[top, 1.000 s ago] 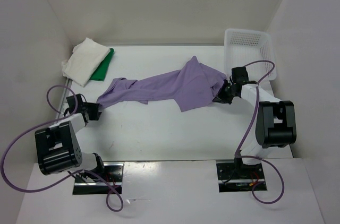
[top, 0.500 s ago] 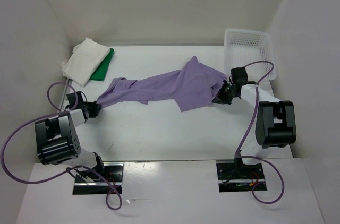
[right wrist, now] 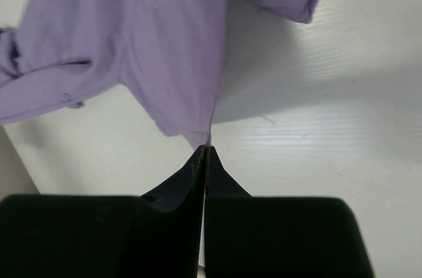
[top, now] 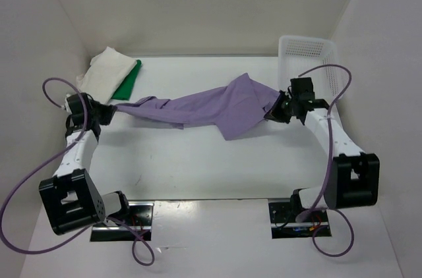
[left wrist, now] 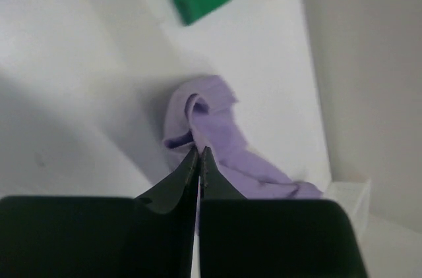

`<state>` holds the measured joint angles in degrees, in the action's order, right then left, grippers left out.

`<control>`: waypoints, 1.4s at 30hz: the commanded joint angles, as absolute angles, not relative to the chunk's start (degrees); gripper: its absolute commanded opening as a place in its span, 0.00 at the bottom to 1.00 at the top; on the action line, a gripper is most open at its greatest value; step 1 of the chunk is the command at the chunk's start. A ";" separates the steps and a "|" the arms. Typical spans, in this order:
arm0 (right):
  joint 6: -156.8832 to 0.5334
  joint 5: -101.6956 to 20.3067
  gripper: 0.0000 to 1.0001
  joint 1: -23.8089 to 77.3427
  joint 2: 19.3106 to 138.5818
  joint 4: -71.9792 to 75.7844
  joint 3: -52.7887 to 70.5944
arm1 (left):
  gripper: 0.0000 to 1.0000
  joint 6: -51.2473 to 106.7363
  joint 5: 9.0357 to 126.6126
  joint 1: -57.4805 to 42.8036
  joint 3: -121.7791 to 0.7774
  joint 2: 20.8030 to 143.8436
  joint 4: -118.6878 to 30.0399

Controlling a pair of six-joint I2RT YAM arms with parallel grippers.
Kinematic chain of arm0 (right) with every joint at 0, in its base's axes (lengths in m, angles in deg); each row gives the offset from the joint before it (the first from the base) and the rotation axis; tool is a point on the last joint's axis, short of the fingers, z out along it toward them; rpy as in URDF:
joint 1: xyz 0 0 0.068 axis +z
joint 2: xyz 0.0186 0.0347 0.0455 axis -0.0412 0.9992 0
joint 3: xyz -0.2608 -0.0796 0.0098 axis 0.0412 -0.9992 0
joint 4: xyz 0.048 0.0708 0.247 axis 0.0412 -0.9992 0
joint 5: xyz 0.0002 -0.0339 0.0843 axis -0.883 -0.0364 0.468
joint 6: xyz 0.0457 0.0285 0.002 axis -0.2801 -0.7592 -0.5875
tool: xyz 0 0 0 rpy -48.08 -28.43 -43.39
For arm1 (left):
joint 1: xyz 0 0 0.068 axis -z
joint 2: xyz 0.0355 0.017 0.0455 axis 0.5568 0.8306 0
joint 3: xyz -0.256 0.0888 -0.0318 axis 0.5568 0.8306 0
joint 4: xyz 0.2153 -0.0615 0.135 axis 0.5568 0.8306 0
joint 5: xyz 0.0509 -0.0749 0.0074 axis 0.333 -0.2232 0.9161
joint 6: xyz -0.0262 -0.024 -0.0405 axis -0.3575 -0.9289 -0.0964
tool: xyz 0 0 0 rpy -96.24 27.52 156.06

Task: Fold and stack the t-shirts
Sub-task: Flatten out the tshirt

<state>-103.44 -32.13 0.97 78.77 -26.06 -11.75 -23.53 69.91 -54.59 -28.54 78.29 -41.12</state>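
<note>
We hold the purple t-shirt (top: 204, 108) stretched between both hands.
Our left hand (top: 111, 111) pinches its left end and our right hand (top: 271, 114) pinches its right corner, over the middle of the surface (top: 198, 159). The white t-shirt (top: 102, 74) lies over the green t-shirt (top: 128, 80) at the back left.

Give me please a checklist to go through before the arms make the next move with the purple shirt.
1. Left pincer shut on one end of the purple shirt: ok.
2. Right pincer shut on the opposite corner: ok.
3. Shirt spread flat, without twist: not ok, it is bunched between the pincers.
4. Shirt lifted clear off the table: cannot tell.
5. White shirt lies on green shirt at the far left, apart from the purple one: ok.
6. Basket apart from the cloth: ok.
</note>
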 commanded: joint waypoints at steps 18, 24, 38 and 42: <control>-105.54 -45.61 0.00 7.22 75.10 -59.28 82.37 | 0.00 -15.08 44.44 -52.29 -88.15 76.52 -22.54; -108.27 -42.36 0.00 6.61 77.30 -47.18 72.35 | 0.00 -13.33 48.05 -52.29 -93.20 79.86 -21.82; -105.19 -37.18 0.00 1.60 119.22 -44.53 99.15 | 0.00 -14.63 57.36 -48.43 -81.72 98.84 -35.97; -111.68 -32.53 0.00 -1.04 116.27 -34.08 93.86 | 0.00 -15.61 56.84 -47.81 -94.44 104.20 -34.85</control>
